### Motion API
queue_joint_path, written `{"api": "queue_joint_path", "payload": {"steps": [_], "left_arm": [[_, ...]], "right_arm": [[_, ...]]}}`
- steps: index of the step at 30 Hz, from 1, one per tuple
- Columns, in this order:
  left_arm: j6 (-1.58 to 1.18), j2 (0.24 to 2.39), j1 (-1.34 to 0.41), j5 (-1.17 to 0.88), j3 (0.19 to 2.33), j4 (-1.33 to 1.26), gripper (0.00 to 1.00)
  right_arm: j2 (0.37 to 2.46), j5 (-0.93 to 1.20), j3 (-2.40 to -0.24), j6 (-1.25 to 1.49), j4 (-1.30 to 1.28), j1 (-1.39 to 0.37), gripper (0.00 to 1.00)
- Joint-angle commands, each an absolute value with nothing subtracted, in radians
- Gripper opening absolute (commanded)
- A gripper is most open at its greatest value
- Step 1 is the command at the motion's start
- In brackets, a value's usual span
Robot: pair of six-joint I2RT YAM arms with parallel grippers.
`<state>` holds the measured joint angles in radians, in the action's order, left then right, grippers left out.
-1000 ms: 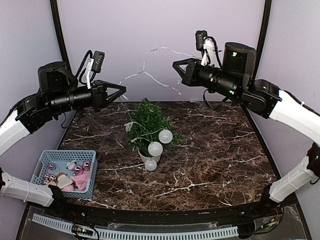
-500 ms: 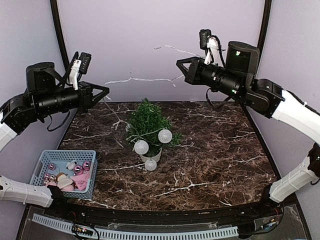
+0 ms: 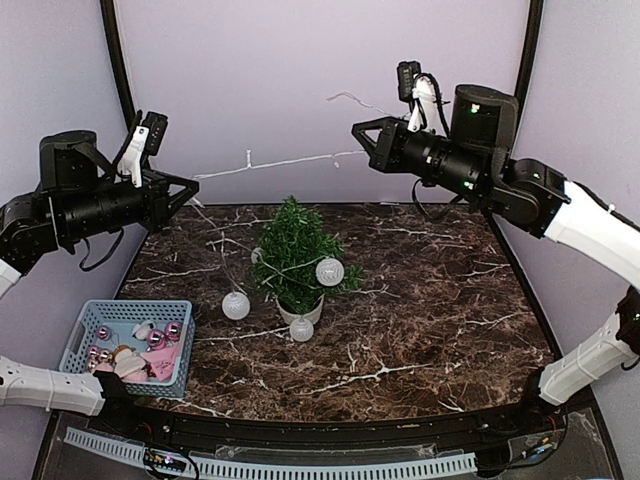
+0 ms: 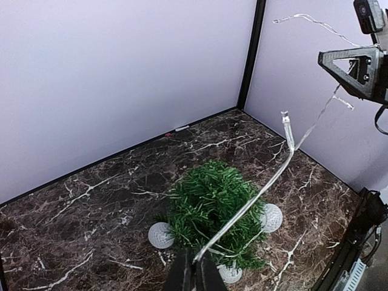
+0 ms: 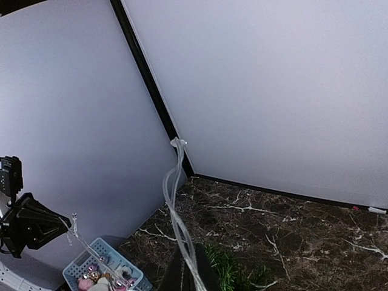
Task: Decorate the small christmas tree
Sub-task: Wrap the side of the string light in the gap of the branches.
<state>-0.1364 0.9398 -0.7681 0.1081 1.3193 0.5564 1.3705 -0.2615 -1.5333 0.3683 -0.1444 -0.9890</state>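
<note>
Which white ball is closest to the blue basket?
The leftmost ball, apart from the tree. The right ball is against the branches; another ball is before the pot.

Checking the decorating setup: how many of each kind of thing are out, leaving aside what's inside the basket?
Tree: 1
White balls: 4
Light string: 1
Basket: 1
Total: 7

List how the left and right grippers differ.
The left gripper sits left of the small christmas tree; the right gripper sits right of it and appears higher. A strand drops from the left gripper toward a white ball beside the tree; a loose end sticks up above the right gripper. Both jaws are shut on the light string.
</note>
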Motion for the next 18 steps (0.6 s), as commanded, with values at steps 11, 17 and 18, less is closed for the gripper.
{"api": "queue_joint_path", "payload": {"steps": [11, 17, 18], "left_arm": [[0.091, 1.095, -0.752, 0.258, 1.465, 0.465, 0.00], [0.192, 1.251, -0.687, 0.246, 1.566, 0.433, 0.00], [0.200, 1.274, -0.668, 0.238, 1.571, 0.420, 0.00]], "right_arm": [[1.374, -0.376, -1.543, 0.369, -0.145, -0.939, 0.00], [1.478, -0.357, -1.604, 0.351, -0.157, -0.902, 0.00], [1.491, -0.361, -1.608, 0.357, -0.158, -0.891, 0.00]]}}
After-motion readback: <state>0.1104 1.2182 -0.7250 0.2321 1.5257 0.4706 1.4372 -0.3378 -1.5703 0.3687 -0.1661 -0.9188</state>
